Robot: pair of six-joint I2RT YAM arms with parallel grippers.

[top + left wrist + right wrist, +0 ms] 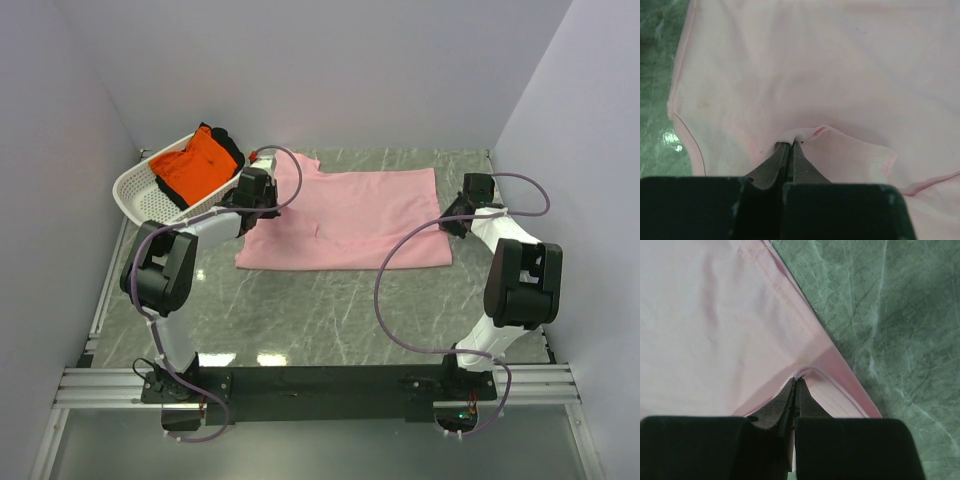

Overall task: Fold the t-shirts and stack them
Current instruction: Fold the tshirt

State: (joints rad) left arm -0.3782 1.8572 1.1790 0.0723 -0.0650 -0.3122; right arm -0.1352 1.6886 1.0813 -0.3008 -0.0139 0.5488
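Observation:
A light pink t-shirt [345,220] lies spread across the middle of the green marble table. My left gripper [258,200] sits at the shirt's left side, shut on a pinched fold of its cloth [790,136]. At the shirt's right edge my right gripper [455,218] is shut on the hem [807,371], where the layers bunch up at the fingertips. An orange t-shirt [195,165] lies crumpled in the white basket at the back left.
The white perforated basket [135,190] stands at the back left against the wall, with a dark cloth [228,145] beside the orange shirt. White walls close in the table on three sides. Purple cables loop over both arms.

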